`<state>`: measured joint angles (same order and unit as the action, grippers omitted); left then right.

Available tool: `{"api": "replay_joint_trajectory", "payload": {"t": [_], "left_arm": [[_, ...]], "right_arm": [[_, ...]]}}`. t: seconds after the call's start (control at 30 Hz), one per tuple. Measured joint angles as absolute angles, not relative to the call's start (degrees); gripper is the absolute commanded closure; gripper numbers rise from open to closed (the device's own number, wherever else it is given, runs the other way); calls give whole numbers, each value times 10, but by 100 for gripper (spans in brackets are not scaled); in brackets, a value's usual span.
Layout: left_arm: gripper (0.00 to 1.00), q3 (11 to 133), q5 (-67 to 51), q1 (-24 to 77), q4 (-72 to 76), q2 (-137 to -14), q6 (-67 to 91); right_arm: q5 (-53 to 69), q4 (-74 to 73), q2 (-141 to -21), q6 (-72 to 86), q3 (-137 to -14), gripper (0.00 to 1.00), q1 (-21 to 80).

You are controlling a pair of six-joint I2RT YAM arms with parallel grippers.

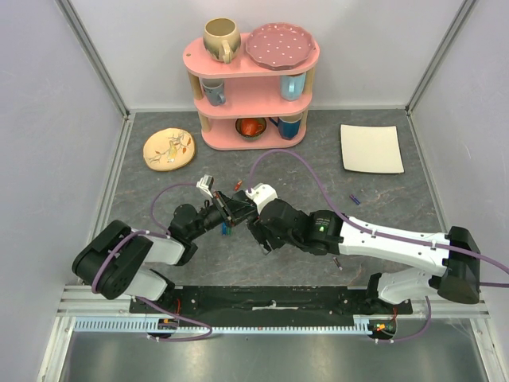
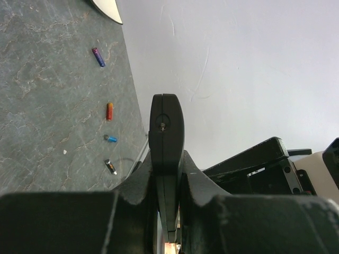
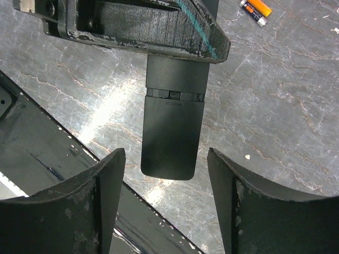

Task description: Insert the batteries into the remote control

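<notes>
My left gripper (image 1: 228,212) is shut on the remote control (image 2: 166,135), a slim black bar held edge-on above the table. In the right wrist view the remote (image 3: 171,135) sticks out of the left gripper (image 3: 132,24), showing a flat face with a seam across it. My right gripper (image 3: 167,198) is open, its jaws wide apart on either side of the remote's free end and not touching it; it also shows in the top view (image 1: 259,232). Batteries lie on the table: blue-purple (image 2: 99,56), orange (image 2: 109,111), blue (image 2: 111,138) and grey (image 2: 110,167). An orange battery (image 3: 256,10) shows in the right wrist view.
A pink shelf (image 1: 253,68) with mugs and a plate stands at the back. A yellow plate (image 1: 169,148) lies back left, a white square plate (image 1: 371,148) back right. A blue-purple battery (image 1: 354,200) lies behind the right arm. A black strip (image 1: 270,302) runs along the near edge.
</notes>
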<state>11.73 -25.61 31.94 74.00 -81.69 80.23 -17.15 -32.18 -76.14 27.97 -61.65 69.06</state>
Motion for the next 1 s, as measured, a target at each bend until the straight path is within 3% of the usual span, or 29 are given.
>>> {"api": "replay_joint_trajectory", "payload": {"t": [0.43,1.0], "left_arm": [[98,117,-256,319,740,-809,799],[98,115,-245,320,733,-762,762]], "right_arm": [[-172,-322,-761,283,-616,49,691],[-176,-315,-741,285,-616,50,692]]}}
